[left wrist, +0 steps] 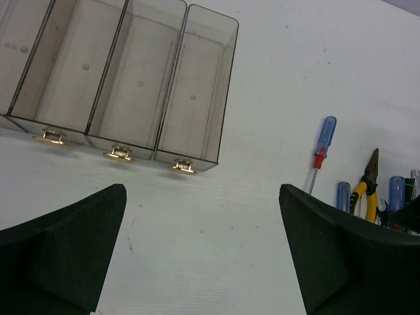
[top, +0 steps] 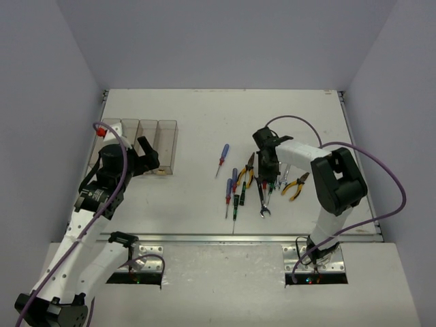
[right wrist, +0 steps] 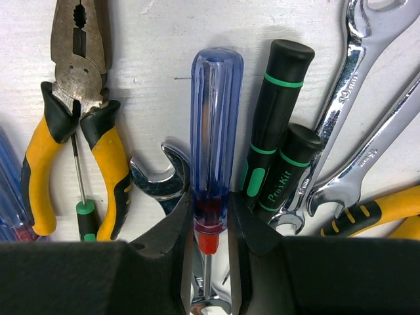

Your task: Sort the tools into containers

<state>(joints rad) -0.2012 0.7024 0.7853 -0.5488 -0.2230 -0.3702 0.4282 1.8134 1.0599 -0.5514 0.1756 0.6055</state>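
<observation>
Pick step. Right end effector (right wrist: pixel 209 262) pinched the blue-handled screwdriver (right wrist: pixel 216 131) at its red collar, amid the pile on the bench (top: pixel 197 116). Left end effector (left wrist: pixel 203 249) hung spread. Next, likely: lift clear of neighbours, carry toward 9 o'clock to the containers (left wrist: pixel 226 92).

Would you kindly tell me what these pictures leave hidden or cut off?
- Top view: the right gripper covers part of the tool heap.
- Right wrist view: another blue clear-handled screwdriver is cut off by the left edge.
- Left wrist view: the left edge cuts off the leftmost clear plastic bin.
</observation>
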